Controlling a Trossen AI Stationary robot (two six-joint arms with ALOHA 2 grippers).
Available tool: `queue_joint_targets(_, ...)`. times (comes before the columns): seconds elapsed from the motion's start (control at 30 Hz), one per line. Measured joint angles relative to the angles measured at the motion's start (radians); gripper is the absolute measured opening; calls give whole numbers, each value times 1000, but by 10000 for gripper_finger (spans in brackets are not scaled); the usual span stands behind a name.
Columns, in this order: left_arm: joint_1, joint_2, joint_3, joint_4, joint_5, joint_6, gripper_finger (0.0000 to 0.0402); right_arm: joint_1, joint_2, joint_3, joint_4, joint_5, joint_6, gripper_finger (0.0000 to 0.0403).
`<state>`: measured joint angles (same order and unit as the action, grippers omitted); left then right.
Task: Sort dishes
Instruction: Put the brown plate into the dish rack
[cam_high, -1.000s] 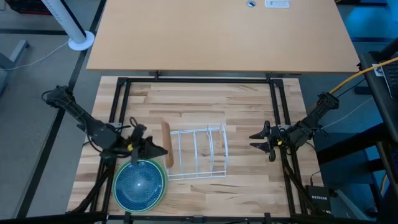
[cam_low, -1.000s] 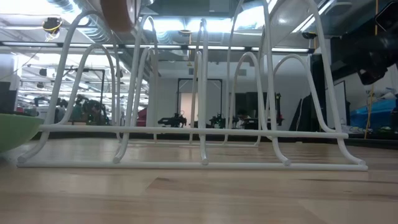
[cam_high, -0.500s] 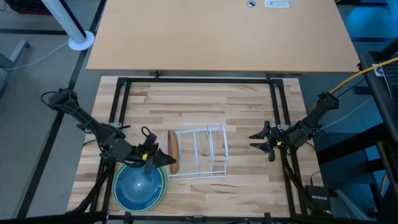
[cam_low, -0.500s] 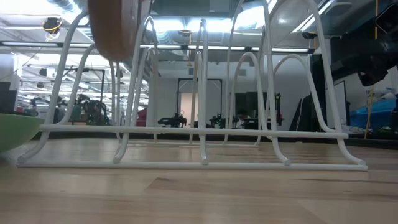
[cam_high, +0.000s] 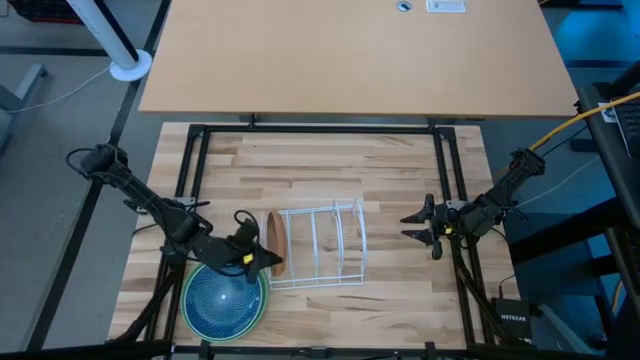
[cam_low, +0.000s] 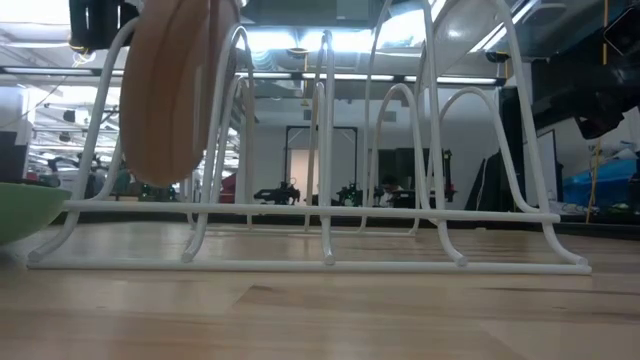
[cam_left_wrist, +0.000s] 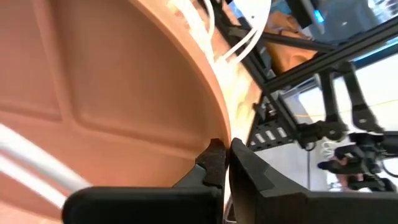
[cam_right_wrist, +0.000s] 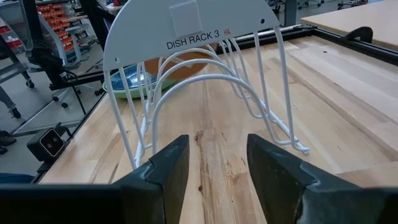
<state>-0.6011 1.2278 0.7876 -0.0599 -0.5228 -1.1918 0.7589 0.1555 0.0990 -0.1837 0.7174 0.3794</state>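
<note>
Table edges: the butcher-block table (cam_high: 330, 165) carries a black frame along its far edge and both sides; the white wire dish rack (cam_high: 318, 245) stands near the middle, closer to the near edge.
Open room: bare wood lies between the rack and the far frame, and between the rack and the right gripper (cam_high: 424, 227); on the rack's left side the room is tight, filled by the stacked plates and the left arm.
Left gripper (cam_high: 262, 262): over the near-left part of the table, just beside the rack's left end; its fingers (cam_left_wrist: 214, 165) are pressed onto the rim of the tan-brown plate (cam_high: 277, 241), pinching it.
Tan-brown plate: held on edge, roughly upright, at the rack's left end; in the low view (cam_low: 170, 95) it hangs among the leftmost wire loops, its lower edge above the rack's base rail, and whether it touches a wire cannot be told; the left wrist view shows raised dividing ridges on its face (cam_left_wrist: 93, 81).
Dark blue plate (cam_high: 224, 300): lies flat on the green plate (cam_high: 263, 304) at the near-left, a pale speckled pattern across its face; only a green rim shows around it.
Right gripper: well apart from the rack on its right, fingers (cam_right_wrist: 168, 165) spread and holding nothing, pointing at the rack's labelled end panel (cam_right_wrist: 189, 25).
</note>
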Motion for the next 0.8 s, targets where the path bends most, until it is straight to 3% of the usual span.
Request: queue_joint_targets(0.8, 0, 0, 0, -66, 22, -3, 16, 0, 0, 0, -1, 0, 0, 166)
